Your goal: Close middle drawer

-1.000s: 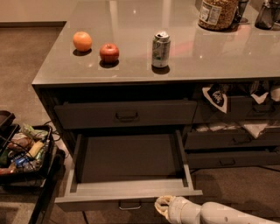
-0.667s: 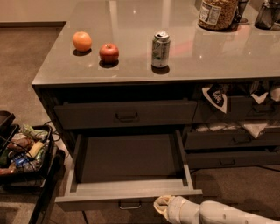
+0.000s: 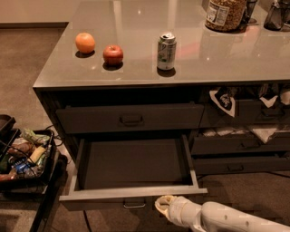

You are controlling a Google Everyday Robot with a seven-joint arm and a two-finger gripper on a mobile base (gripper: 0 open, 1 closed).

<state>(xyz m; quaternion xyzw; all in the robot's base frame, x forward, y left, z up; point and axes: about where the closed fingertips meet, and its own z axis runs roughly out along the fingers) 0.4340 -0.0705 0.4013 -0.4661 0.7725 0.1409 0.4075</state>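
Observation:
The middle drawer is pulled far out of the dark grey cabinet, its plain grey inside empty. Its flat front faces me, with a small bar handle at the centre. My gripper is at the end of the white arm that comes in from the lower right. It sits just right of the handle, right at the lower edge of the drawer front. The top drawer above is closed.
On the countertop stand an orange, a red apple, a soda can and a jar. Right-hand drawers hold cloths. A black crate of snacks sits on the floor at left.
The gripper has shifted slightly left toward the drawer handle. The drawer has moved in slightly.

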